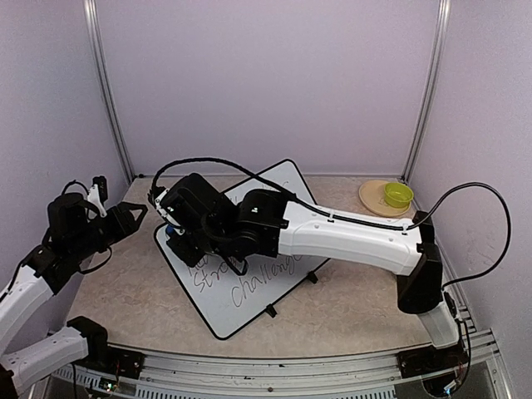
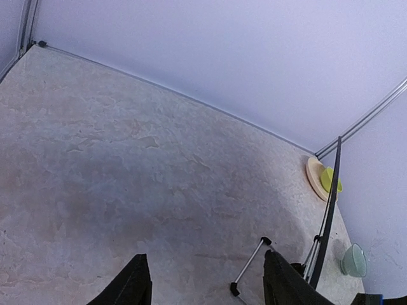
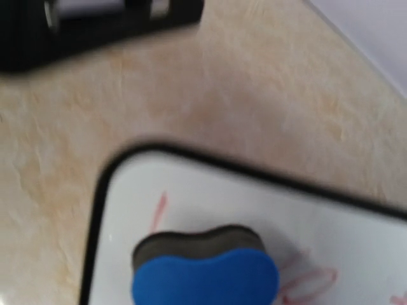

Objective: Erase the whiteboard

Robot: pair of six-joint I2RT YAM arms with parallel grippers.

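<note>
The whiteboard (image 1: 223, 314) lies tilted on the table, with handwriting across its near half. In the right wrist view its rounded corner (image 3: 210, 190) carries faint red marks. My right gripper (image 1: 171, 230) reaches across to the board's left corner. It holds the blue eraser (image 3: 205, 279) with the dark felt side against the board; its fingers are out of the wrist view. My left gripper (image 1: 125, 218) hangs open and empty left of the board, with both fingers (image 2: 135, 287) spread wide above bare table. That view shows the board edge-on (image 2: 329, 210).
A round wooden plate (image 1: 371, 199) with a yellow-green cup (image 1: 398, 195) sits at the back right, also visible in the left wrist view (image 2: 329, 180). A pale green cup (image 2: 353, 260) stands at the right. The wire stand (image 2: 248, 267) pokes out beneath the board. A blurred black object (image 3: 102, 25) lies beyond the board's corner.
</note>
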